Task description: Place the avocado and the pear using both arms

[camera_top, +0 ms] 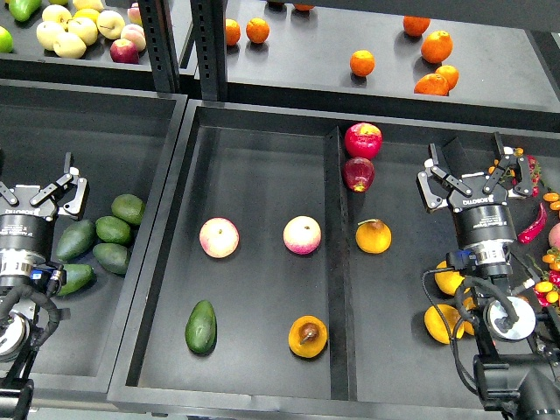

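Observation:
A dark green avocado (200, 326) lies at the front left of the middle tray (262, 175). To its right, close to the divider, rests the orange-yellow pear (308, 336), dark brown spot facing up. My left gripper (37, 185) hovers open and empty over the left tray, beside a pile of look-alike avocados (114, 230). Over the right compartment my right gripper (470, 168) is open, holding nothing. Similar orange-yellow fruit (374, 236) lie there, some partly hidden under the right arm (442, 325).
Two pink-yellow apples (219, 237) (302, 234) sit mid-tray. A raised divider (342, 262) splits off the right compartment, which holds red fruit (362, 140). Behind are black shelf posts (208, 44), oranges (362, 62) and pale apples (70, 31). Red chillies (532, 223) lie far right.

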